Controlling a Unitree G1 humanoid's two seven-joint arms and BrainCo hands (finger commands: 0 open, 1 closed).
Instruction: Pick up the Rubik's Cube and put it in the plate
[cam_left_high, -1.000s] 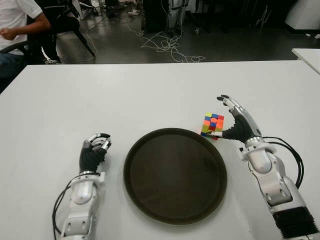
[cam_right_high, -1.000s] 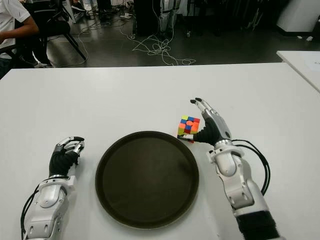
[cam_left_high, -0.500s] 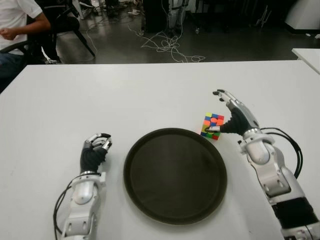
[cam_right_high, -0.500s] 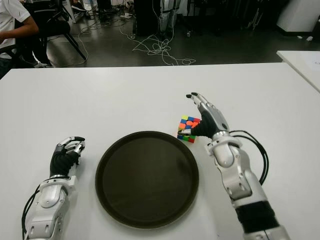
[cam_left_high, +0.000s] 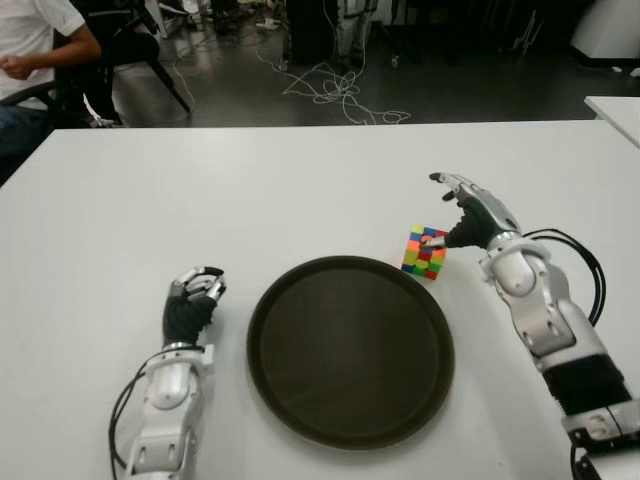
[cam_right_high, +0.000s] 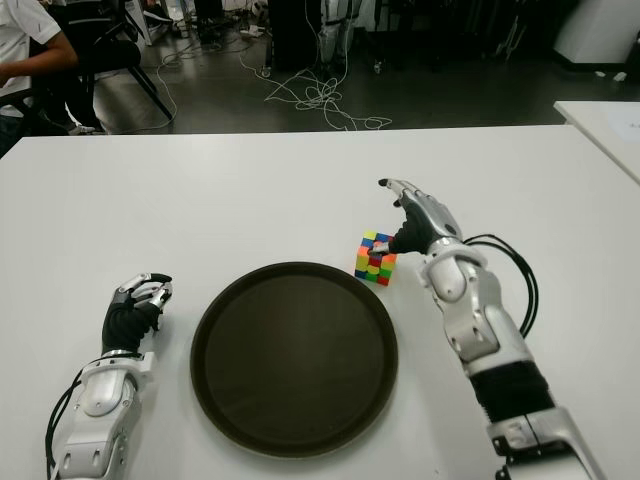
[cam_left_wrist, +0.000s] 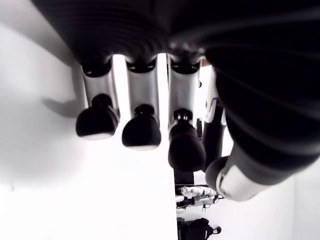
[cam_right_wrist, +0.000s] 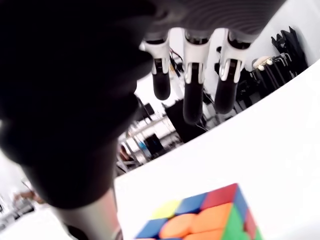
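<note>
The Rubik's Cube (cam_left_high: 424, 251) stands on the white table (cam_left_high: 300, 190), just off the far right rim of the dark round plate (cam_left_high: 350, 350). My right hand (cam_left_high: 445, 212) is at the cube's right side. Its thumb (cam_left_high: 433, 240) touches the cube's top face, while the fingers (cam_left_high: 450, 182) stretch out straight above and beyond it. In the right wrist view the cube (cam_right_wrist: 200, 220) lies below the extended fingers (cam_right_wrist: 192, 90), with nothing closed round it. My left hand (cam_left_high: 190, 296) shows left of the plate, fingers curled and holding nothing.
A person sits on a chair (cam_left_high: 30, 50) beyond the table's far left corner. Loose cables (cam_left_high: 335, 92) lie on the floor behind the table. The corner of a second white table (cam_left_high: 615, 110) shows at the far right.
My right hand has moved farther up the table and turned over the cube, so its thumb now sits on the cube's top. The cube, plate and left hand have stayed put.
</note>
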